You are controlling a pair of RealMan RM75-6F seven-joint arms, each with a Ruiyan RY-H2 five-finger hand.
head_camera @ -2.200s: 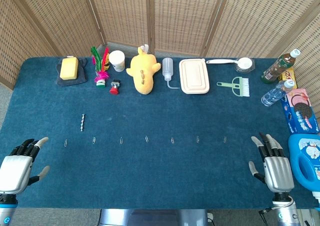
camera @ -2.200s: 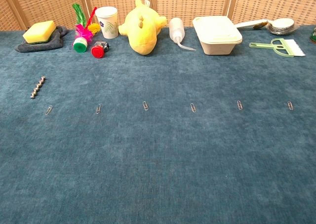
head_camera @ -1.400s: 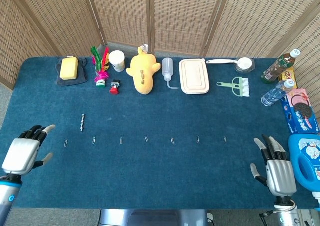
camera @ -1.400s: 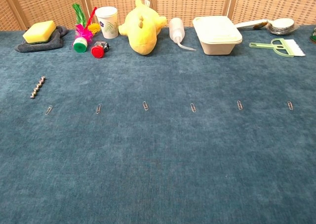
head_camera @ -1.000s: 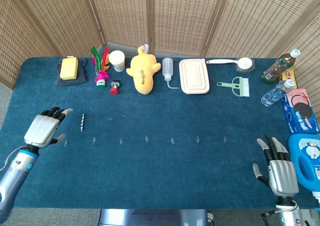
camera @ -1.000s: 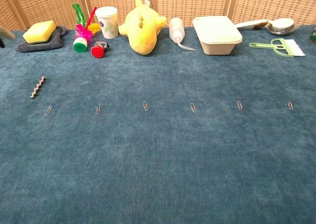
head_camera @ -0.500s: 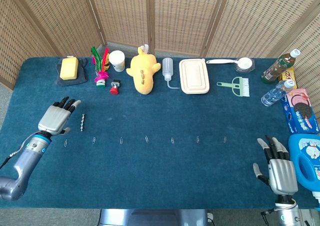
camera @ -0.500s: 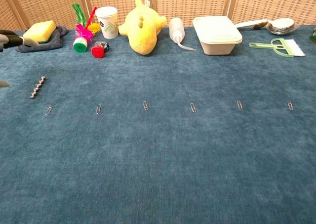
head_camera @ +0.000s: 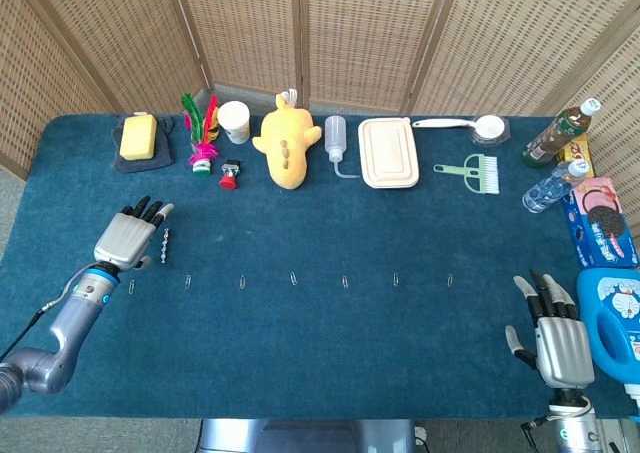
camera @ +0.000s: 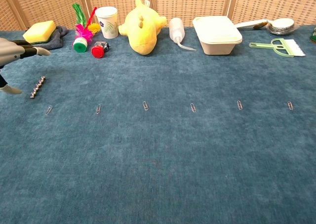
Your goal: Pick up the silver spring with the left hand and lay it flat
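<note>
The silver spring (head_camera: 165, 245) is a short beaded metal piece lying on the blue cloth at the left; the chest view shows the spring (camera: 37, 87) lying at a slight slant. My left hand (head_camera: 128, 236) hovers just left of it, fingers spread and holding nothing. In the chest view the left hand (camera: 14, 53) enters from the left edge, its fingers above the spring and its thumb beside the spring's lower end. My right hand (head_camera: 556, 338) hovers above the table's front right, empty, fingers extended.
A row of paper clips (head_camera: 293, 278) crosses the middle. Along the back stand a yellow sponge (head_camera: 138, 136), feather shuttlecock (head_camera: 202, 133), paper cup (head_camera: 234, 121), yellow plush (head_camera: 286, 143), squeeze bottle (head_camera: 335, 138) and lunch box (head_camera: 389, 153). Bottles and a blue jug (head_camera: 612, 318) line the right edge.
My left hand has travelled from the front left corner up and rightwards to sit beside the spring. The spring and the right hand stay put.
</note>
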